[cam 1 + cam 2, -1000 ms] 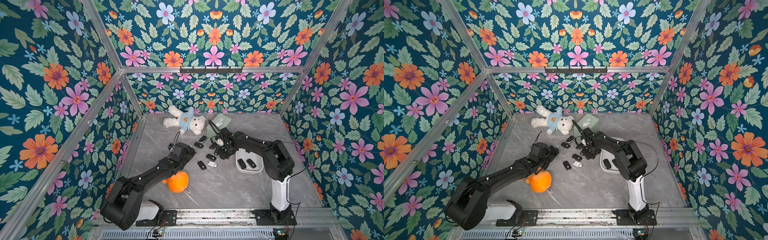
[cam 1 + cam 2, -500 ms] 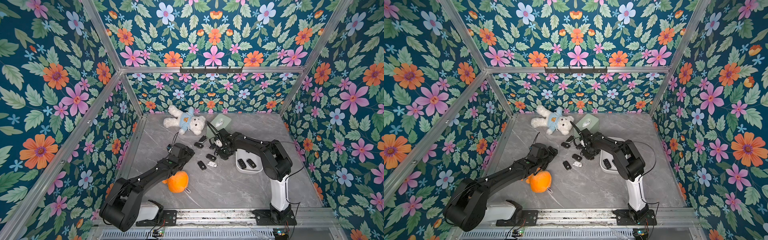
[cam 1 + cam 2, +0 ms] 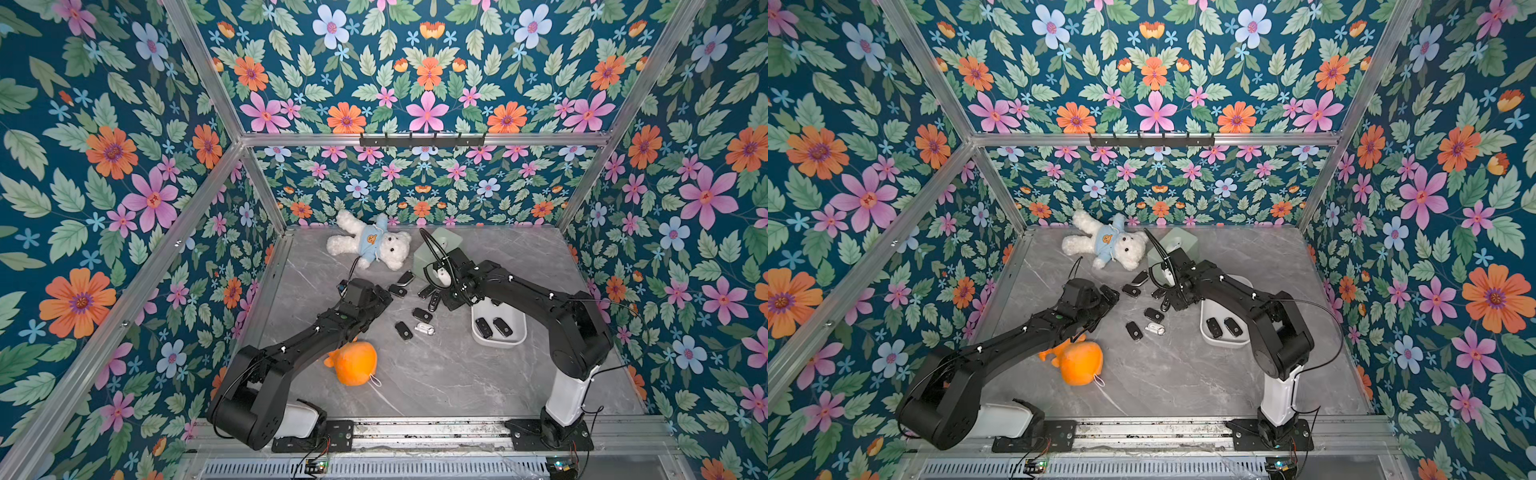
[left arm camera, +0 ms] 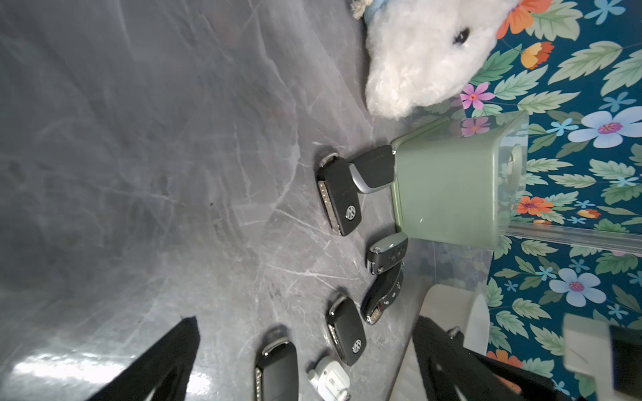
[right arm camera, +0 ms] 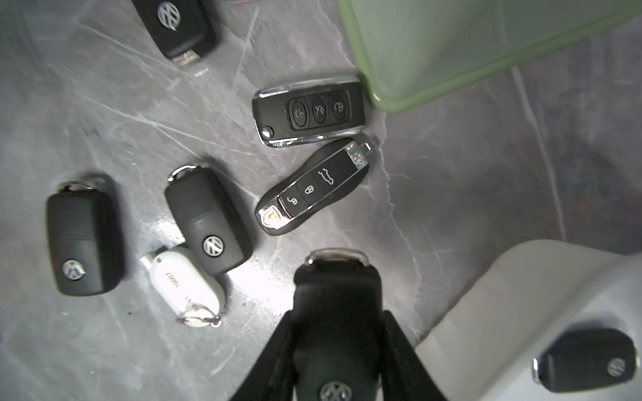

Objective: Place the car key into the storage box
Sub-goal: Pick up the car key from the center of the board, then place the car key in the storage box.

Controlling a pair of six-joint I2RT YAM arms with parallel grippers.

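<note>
In the right wrist view my right gripper [image 5: 336,319] is shut on a black car key [image 5: 335,288] with a VW badge, held just above the grey table. The white storage box [image 5: 503,295] is close beside it, with a black key [image 5: 587,359] inside. Both top views show this gripper [image 3: 446,301] [image 3: 1173,303] at the far rim of the storage box [image 3: 498,344] [image 3: 1225,344], which holds two black keys [image 3: 483,327]. My left gripper [image 3: 384,295] [image 4: 305,333] stands open and empty, left of several loose keys [image 3: 422,314].
A pale green box [image 3: 440,245] stands just behind the right gripper. A white teddy bear [image 3: 368,245] lies at the back. An orange plush [image 3: 355,363] lies under the left arm. A white fob [image 5: 184,284] and several black keys [image 5: 311,109] lie scattered mid-table.
My right gripper's jaws have narrowed onto the black car key. The left arm has shifted a little, still open.
</note>
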